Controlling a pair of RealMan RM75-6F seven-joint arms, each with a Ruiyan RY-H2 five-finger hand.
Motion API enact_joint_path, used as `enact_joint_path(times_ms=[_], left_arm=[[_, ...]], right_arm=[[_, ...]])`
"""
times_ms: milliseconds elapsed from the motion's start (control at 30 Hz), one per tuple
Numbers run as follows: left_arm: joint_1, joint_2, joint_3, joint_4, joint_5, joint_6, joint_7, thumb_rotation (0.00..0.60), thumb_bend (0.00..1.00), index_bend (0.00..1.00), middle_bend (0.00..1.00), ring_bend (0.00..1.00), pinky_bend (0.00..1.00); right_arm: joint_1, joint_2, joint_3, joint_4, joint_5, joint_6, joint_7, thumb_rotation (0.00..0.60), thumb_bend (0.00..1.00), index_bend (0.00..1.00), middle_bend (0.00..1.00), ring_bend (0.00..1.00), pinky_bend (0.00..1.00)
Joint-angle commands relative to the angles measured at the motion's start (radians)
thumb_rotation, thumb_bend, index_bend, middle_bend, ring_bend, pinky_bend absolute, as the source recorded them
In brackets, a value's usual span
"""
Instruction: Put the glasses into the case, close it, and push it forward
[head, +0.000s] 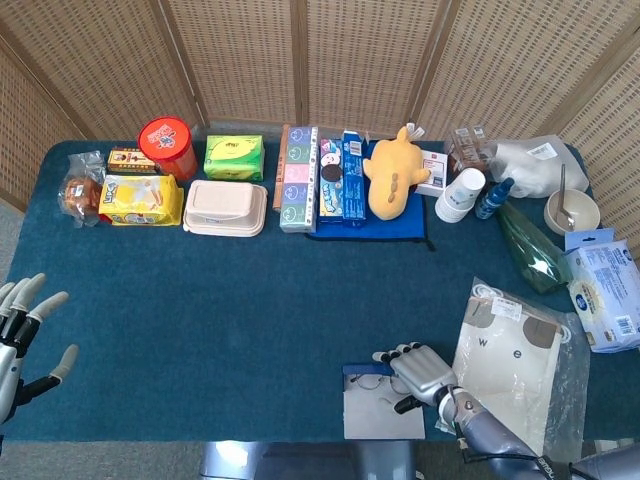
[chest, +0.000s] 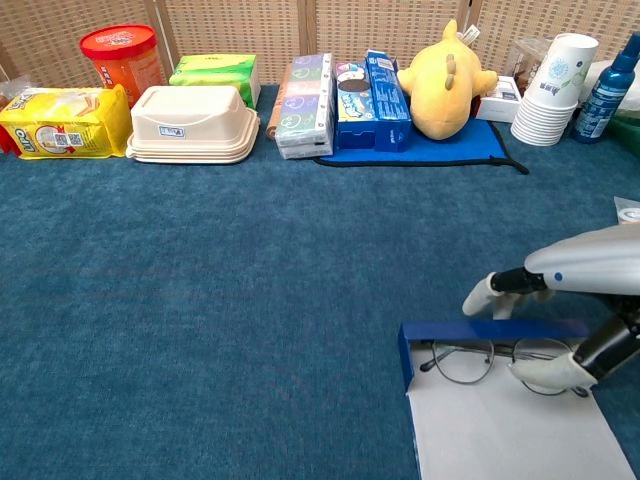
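Observation:
The open case (chest: 455, 333) lies near the table's front edge, a blue tray with a white lid flap (chest: 500, 435) spread toward me. The thin-rimmed glasses (chest: 463, 360) lie in the tray, along its far wall. My right hand (chest: 572, 280) reaches over the case from the right. Its thumb (chest: 545, 373) sits on the right lens and its fingertips (chest: 486, 294) hover open beyond the far wall, so it touches the glasses but does not hold them. In the head view the right hand (head: 422, 368) covers only the far right corner of the case (head: 378, 412). My left hand (head: 22, 325) hovers open at the far left, holding nothing.
A row of goods lines the back: red tub (head: 166, 146), yellow packet (head: 140, 199), cream lunchbox (head: 226, 208), boxes, a yellow plush (head: 393, 172) on a blue mat, paper cups (head: 460, 194). A clear plastic bag (head: 515, 350) lies just right of the case.

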Motion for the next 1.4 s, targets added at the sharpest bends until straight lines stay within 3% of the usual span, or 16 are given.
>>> enact_joint_path(times_ms=[33,433,600,800,933,1167,1400], left_arm=[[0.003,0.001,0.001,0.002,-0.001,0.003,-0.002,0.6,0.32,0.16,0.04,0.0,0.0],[0.007,0.001,0.006,0.01,-0.004,0.006,-0.01,0.6,0.32,0.16,0.04,0.0,0.0],[0.005,-0.001,0.006,0.009,-0.002,0.004,-0.006,0.6,0.32,0.16,0.04,0.0,0.0],[0.007,-0.002,0.008,0.01,0.001,0.009,-0.005,0.6,0.32,0.16,0.04,0.0,0.0],[0.007,-0.003,0.003,0.015,0.001,0.016,-0.01,0.6,0.32,0.16,0.04,0.0,0.0],[-0.004,0.005,-0.007,0.032,-0.01,0.012,-0.047,0.6,0.32,0.14,0.04,0.0,0.0],[-0.005,0.014,-0.009,0.05,-0.008,0.024,-0.08,0.6,0.32,0.14,0.04,0.0,0.0]], right_arm=[[-0.001,-0.005,-0.001,-0.002,-0.005,-0.003,-0.003,0.191,0.37,0.13,0.24,0.17,0.2],[-0.01,-0.025,-0.009,-0.006,-0.024,-0.007,-0.012,0.191,0.37,0.13,0.24,0.17,0.2],[-0.03,-0.025,0.005,-0.003,-0.082,0.011,0.005,0.19,0.37,0.12,0.23,0.16,0.2],[-0.086,-0.013,0.017,-0.011,-0.224,0.07,0.032,0.191,0.37,0.06,0.14,0.07,0.19],[-0.166,-0.026,-0.011,-0.009,-0.377,0.158,0.022,0.203,0.37,0.01,0.12,0.04,0.19],[-0.331,-0.046,-0.097,0.022,-0.633,0.314,-0.003,0.328,0.36,0.0,0.11,0.03,0.19],[-0.51,-0.111,-0.175,0.18,-0.887,0.439,-0.008,0.429,0.32,0.0,0.1,0.01,0.17]])
